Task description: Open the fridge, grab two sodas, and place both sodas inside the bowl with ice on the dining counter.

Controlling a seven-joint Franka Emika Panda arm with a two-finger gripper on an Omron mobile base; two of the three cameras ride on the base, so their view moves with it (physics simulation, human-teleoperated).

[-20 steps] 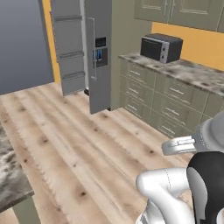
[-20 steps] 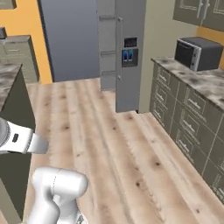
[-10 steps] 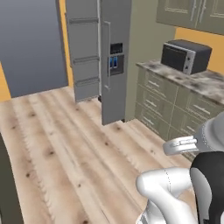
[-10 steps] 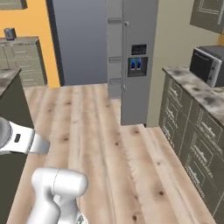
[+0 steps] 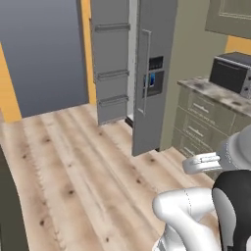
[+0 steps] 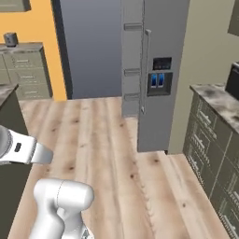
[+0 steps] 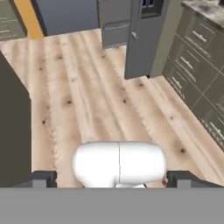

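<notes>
Fridge (image 5: 159, 63) stands upright ahead of the robot, its long axis vertical, grey front facing out over the wooden floor (image 5: 73, 166). One door is swung open to the left, showing its inner side with three pale door bins (image 5: 112, 73) stacked one above another; the other door is also open and carries a long vertical bar handle (image 5: 145, 73) and a dark dispenser panel with a blue light (image 6: 158, 80). In the right base view the fridge (image 6: 158, 70) sits at the middle of the frame, between the grey wall on the left and a beige cabinet side on the right. A black microwave (image 5: 231, 72) rests on the mottled counter (image 5: 215, 93) just right of that cabinet. In the hand view the fridge (image 7: 144, 35) lies at the top, with the floor stretching toward it and grey-green drawers along the right. The gripper (image 7: 111, 179) shows its two dark fingertips (image 7: 43, 178) far apart at the bottom edge, spread wide with nothing between them.
</notes>
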